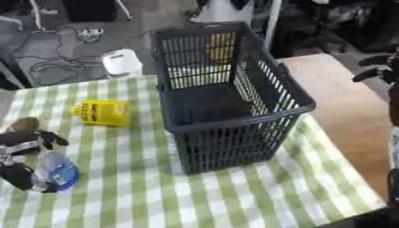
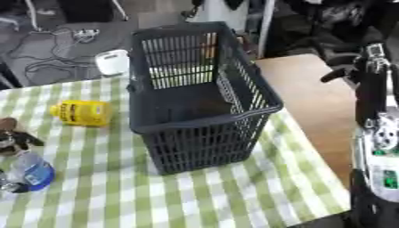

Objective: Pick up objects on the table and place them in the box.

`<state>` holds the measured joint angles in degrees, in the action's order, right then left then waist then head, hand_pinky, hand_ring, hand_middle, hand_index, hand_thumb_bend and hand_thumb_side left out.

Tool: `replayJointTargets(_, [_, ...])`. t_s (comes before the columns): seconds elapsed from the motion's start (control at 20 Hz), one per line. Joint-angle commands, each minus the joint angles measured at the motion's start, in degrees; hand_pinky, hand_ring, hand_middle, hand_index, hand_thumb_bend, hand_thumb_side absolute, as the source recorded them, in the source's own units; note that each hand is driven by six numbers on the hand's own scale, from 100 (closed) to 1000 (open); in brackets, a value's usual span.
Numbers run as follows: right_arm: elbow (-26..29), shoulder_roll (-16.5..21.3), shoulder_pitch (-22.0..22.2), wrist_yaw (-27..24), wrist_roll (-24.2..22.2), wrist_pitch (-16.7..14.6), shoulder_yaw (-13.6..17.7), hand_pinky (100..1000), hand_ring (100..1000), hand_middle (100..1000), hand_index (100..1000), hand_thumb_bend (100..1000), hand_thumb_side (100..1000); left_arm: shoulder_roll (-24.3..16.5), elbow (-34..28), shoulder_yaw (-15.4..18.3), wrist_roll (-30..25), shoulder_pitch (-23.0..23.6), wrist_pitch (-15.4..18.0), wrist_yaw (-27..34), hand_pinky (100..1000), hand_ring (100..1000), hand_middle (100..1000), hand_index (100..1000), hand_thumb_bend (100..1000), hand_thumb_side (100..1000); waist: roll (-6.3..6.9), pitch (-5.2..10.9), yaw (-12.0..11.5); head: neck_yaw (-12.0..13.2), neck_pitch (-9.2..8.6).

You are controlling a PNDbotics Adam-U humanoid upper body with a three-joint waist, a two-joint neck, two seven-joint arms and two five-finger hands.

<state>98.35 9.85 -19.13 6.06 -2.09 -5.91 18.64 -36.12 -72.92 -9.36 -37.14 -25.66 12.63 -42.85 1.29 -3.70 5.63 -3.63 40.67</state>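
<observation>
The blue-capped bottle (image 1: 56, 173) lies on the checked cloth (image 1: 234, 196) well left of the dark basket (image 1: 226, 111), and we see our left hand (image 1: 23, 151) open around it. A yellow object (image 1: 99, 112) lies between bottle and basket. Our right hand's (image 2: 347, 73) fingers are half open.

A green-and-white checked cloth (image 1: 234, 191) covers the surface, and to its right a bare tan wooden board (image 2: 311, 89) runs alongside. Beyond the far edge of the cloth sits a small white boxy device (image 1: 121, 62) on a grey floor (image 1: 54, 49), well up and away from the robot hand at the lower left. Tangled black and white cables (image 1: 59, 62) lie on that floor (some reaching a white plug strip (image 1: 90, 32)).
</observation>
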Motion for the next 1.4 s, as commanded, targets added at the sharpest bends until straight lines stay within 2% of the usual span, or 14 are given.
replayJointTargets(0.05, [0.5,1.2,-0.8,-0.1,0.0,-0.2,-0.1,446,577,611,704,100,662,-0.7,0.6,0.2,1.4,-1.2,0.3,-0.2,798,818,850,939,671,233,-0.69,0.20,0.1,-0.1,-0.78])
replayJointTargets(0.3, [0.5,1.2,-0.8,-0.1,0.0,-0.2,-0.1,446,577,611,704,100,662,-0.3,2.1,-0.1,2.9,-1.4,0.5,-0.7,758,757,790,897,625,149,-0.76,0.18,0.1,0.0,-0.82])
replayJointTargets(0.4, [0.5,1.2,-0.8,-0.1,0.0,-0.2,-0.1,446,578,612,705,100,662,-0.2,2.5,-0.1,2.9,-1.4,0.6,-0.8,719,701,732,859,594,111,-0.76,0.19,0.1,-0.1,-0.85])
replayJointTargets(0.45, [0.5,1.2,-0.8,-0.1,0.0,-0.2,-0.1,446,578,612,705,100,663,-0.2,2.7,-0.1,3.0,-1.4,0.5,-0.8,640,615,655,810,551,100,-0.75,0.19,0.1,-0.1,-0.86])
replayJointTargets(0.6, [0.5,1.2,-0.8,-0.1,0.0,-0.2,-0.1,446,578,612,705,100,664,-0.1,3.2,0.0,4.2,-1.4,0.1,-0.8,583,560,589,751,523,100,-0.74,0.17,0.1,0.0,-0.88])
replayJointTargets(0.8, [0.5,1.2,-0.8,-0.1,0.0,-0.2,0.0,446,578,612,705,100,664,0.0,3.6,0.1,6.9,-1.4,-0.4,-1.4,477,454,477,608,458,100,-0.76,0.16,0.1,0.1,-0.90])
replayJointTargets(0.9, [0.5,1.2,-0.7,-0.1,0.1,-0.2,0.0,446,578,612,705,100,664,-0.1,3.6,0.3,8.0,-1.4,-0.6,-1.6,452,405,430,557,437,100,-0.74,0.16,0.1,0.1,-0.94])
replayJointTargets(1.0, [0.5,1.2,-0.7,-0.1,0.1,-0.2,0.0,446,578,612,705,100,664,-0.5,3.4,0.4,8.2,-1.6,-0.6,-1.4,455,392,416,551,423,100,-0.71,0.18,0.2,0.0,-0.93])
replayJointTargets(1.15, [0.5,1.3,-0.7,-0.1,0.1,-0.2,0.0,446,578,612,705,100,663,-2.3,2.7,0.2,5.0,-2.9,0.2,0.6,476,403,425,560,407,100,-0.63,0.29,0.2,0.0,-0.89])
replayJointTargets(1.4, [0.6,1.5,-0.4,0.1,0.1,-0.1,-0.1,446,578,612,705,100,664,-7.7,0.8,-0.5,-3.8,-10.1,1.5,8.8,492,403,423,558,388,100,-0.24,0.79,0.3,0.1,-0.76])
